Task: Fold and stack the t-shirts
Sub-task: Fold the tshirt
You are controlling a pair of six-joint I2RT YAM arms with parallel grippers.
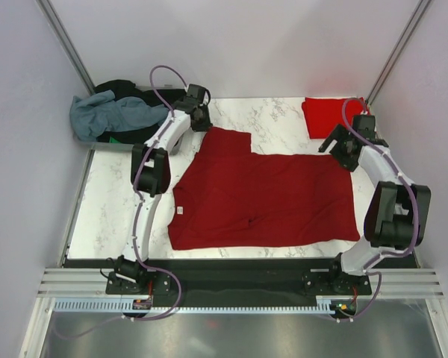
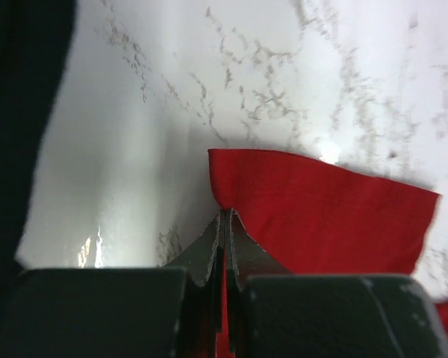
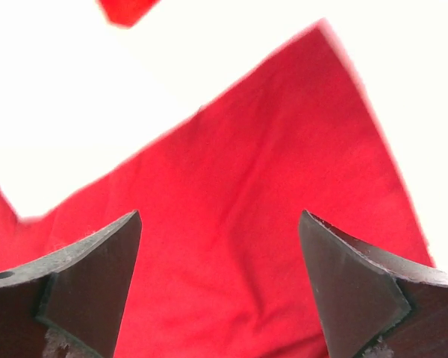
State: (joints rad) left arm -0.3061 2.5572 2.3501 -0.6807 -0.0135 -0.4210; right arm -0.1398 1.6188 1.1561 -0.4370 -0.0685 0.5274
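a dark red t-shirt lies spread flat over the middle of the white marbled desk, one sleeve reaching toward the upper centre of the top view and its far corner toward the right. the left tool sits at that upper sleeve, its jaws pressed together with the edge of the red cloth pinched between them, and the cloth rises in a small fold at the tips. the right tool is at the shirt's upper right corner, jaws spread wide above the red fabric and holding nothing; whether the tips touch the cloth cannot be told. a brighter folded red t-shirt rests in the upper right of the desk, apart from the spread one. at the upper left a heap of t-shirts, grey-blue, black and a bit of green, lies in a grey tray.
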